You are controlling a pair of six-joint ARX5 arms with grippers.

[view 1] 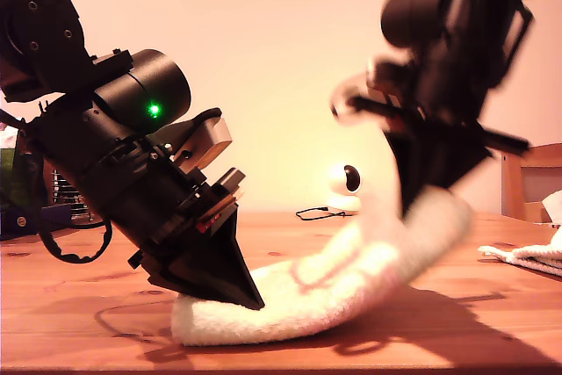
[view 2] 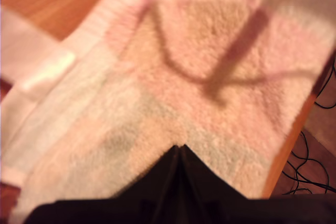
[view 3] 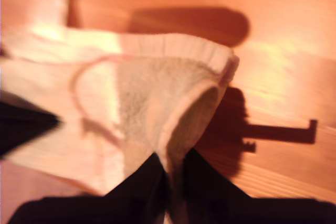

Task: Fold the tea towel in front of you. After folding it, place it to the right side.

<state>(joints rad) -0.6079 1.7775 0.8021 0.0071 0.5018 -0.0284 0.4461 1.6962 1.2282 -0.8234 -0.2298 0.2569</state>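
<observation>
Now my first gripper (view 2: pixel 180 148) closed, tip pressing towel (view 1: pixel 351 283); my second gripper (view 3: pixel 176 163) clamped on lifted towel edge

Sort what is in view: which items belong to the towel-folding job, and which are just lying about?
In the job:
tea towel
my first hand, pressing one end down
my second hand, shut on the lifted end

Lying about:
small white camera
black cable
second white cloth
wooden chair
</observation>
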